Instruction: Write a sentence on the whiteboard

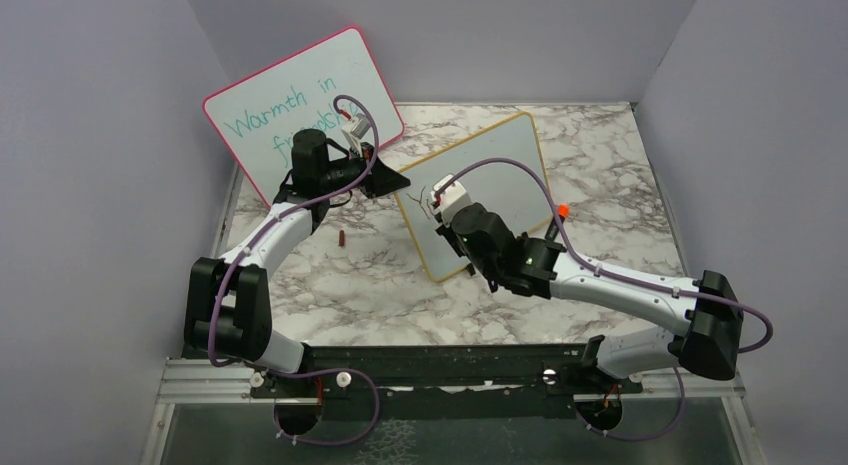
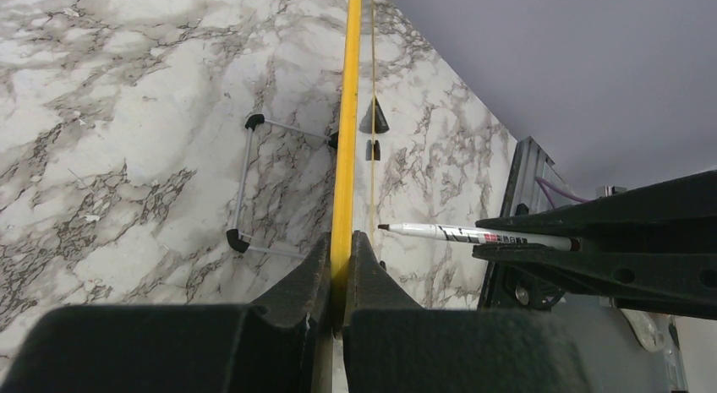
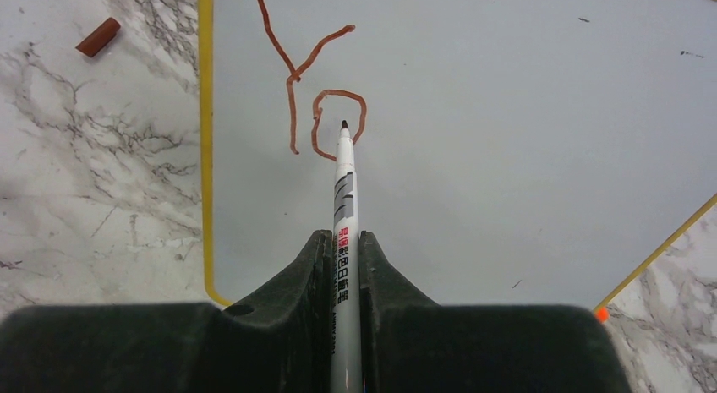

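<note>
Marble table (image 1: 330,285) bears whiteboard (image 1: 500,195) and brown cap (image 1: 342,238)

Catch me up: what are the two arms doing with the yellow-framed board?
The left gripper is shut on the yellow frame of the whiteboard, steadying it. The right gripper is shut on a marker, with its tip at the board surface. Of the sentence, only a red-brown "Yo" is written, near the board's top-left corner. The marker's cap lies on the table beside the board. A pink-framed board with teal writing stands behind.
</note>
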Robot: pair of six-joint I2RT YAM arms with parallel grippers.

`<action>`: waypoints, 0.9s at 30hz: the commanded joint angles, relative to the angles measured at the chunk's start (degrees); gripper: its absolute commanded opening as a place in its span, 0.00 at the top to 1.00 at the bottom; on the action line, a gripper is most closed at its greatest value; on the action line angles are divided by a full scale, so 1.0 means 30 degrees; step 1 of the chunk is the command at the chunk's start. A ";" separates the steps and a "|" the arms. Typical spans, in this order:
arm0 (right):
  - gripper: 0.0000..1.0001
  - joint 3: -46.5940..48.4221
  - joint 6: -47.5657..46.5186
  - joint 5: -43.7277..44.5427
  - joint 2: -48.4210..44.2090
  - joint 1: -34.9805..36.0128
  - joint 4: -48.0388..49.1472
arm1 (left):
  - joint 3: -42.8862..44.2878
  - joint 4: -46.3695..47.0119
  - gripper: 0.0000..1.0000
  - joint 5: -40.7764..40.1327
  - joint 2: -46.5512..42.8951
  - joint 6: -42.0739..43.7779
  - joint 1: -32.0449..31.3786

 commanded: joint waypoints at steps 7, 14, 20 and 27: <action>0.99 -0.0681 -0.0493 0.0627 -0.0510 -0.0670 0.1303 | -0.0287 -0.2137 1.00 0.0555 0.0834 0.1421 -0.0515; 0.99 -0.0654 -0.0670 0.0223 -0.0426 -0.0919 0.2086 | -0.0288 -0.2161 1.00 0.0555 0.0862 0.1425 -0.0515; 0.99 -0.0489 -0.0798 0.0005 -0.0164 -0.1115 0.2222 | -0.0287 -0.2167 1.00 0.0555 0.0863 0.1451 -0.0515; 0.99 -0.0494 -0.0712 -0.0273 0.0072 -0.1220 0.1891 | -0.0258 -0.2222 1.00 0.0553 0.0892 0.1480 -0.0515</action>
